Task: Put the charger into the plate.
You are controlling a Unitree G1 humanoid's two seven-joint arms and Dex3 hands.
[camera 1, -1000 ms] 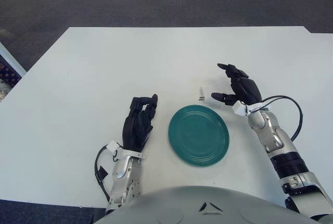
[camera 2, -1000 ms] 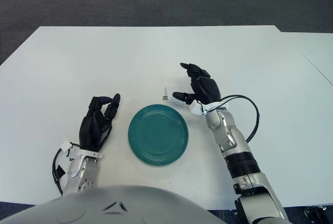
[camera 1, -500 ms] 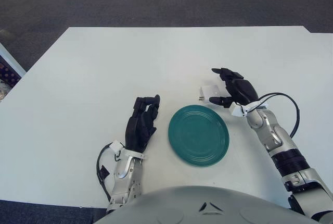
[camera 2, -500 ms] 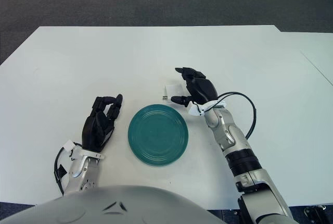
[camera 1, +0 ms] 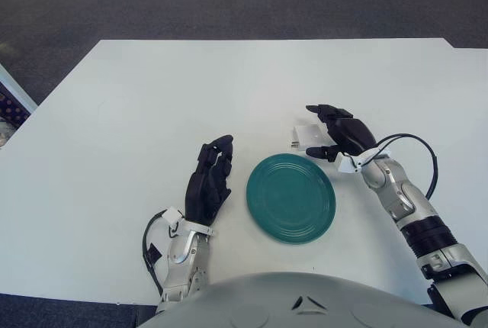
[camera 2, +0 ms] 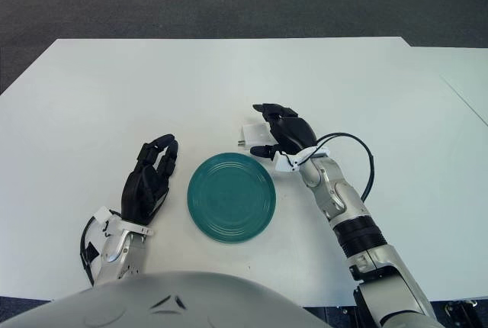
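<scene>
A small white charger (camera 1: 306,136) lies on the white table just beyond the far right rim of a teal plate (camera 1: 290,197). My right hand (camera 1: 326,131) hovers over the charger with fingers spread; one finger reaches over its far side and the thumb sits at its near side. I cannot tell whether the fingers touch it. The charger also shows in the right eye view (camera 2: 251,131), partly hidden by the hand. My left hand (camera 1: 208,181) hovers over the table left of the plate, fingers relaxed and holding nothing.
The white table (camera 1: 191,91) stretches far and left. A black cable (camera 1: 427,164) loops off my right wrist. A dark carpeted floor (camera 1: 229,0) lies beyond the table's far edge.
My right hand has moved left and down over the charger, its fingers now bracketing it. My left hand has shifted slightly and its fingers have uncurled. Charger and plate have not moved.
</scene>
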